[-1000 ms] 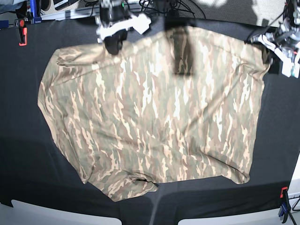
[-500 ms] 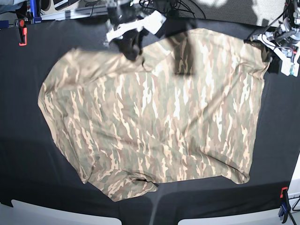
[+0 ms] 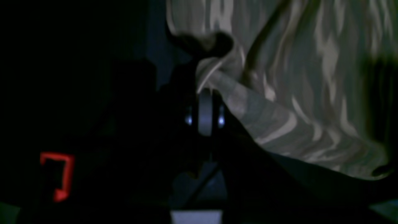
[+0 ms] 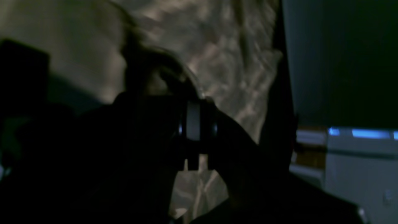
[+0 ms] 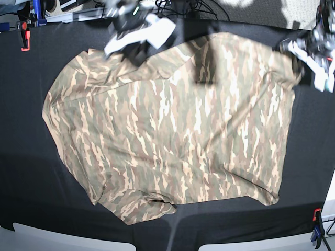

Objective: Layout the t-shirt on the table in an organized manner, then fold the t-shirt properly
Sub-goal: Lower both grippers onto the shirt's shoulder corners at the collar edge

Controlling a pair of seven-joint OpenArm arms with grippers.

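Note:
The camouflage t-shirt (image 5: 178, 130) lies spread over most of the black table (image 5: 31, 172), with one small flap folded at its near edge. At the shirt's far edge, left of centre in the base view, my right gripper (image 5: 135, 51) is shut on the cloth. The right wrist view is dark, with fabric (image 4: 230, 62) bunched over that gripper (image 4: 192, 99). My left gripper (image 5: 299, 56) is at the shirt's far right corner. In the left wrist view it (image 3: 206, 91) is shut, pinching a fold of the t-shirt (image 3: 311, 77).
A red clamp (image 5: 24, 39) grips the table's far left edge and another clamp (image 5: 316, 219) the near right. Cables (image 5: 193, 8) lie behind the table. A light rim (image 5: 68, 238) runs along the front edge. A dark shadow bar (image 5: 204, 60) crosses the shirt's far part.
My right gripper swung right and then back left with the cloth, and the shirt's far left edge now lies drawn in to the right and bunched in folds. The left gripper has barely shifted.

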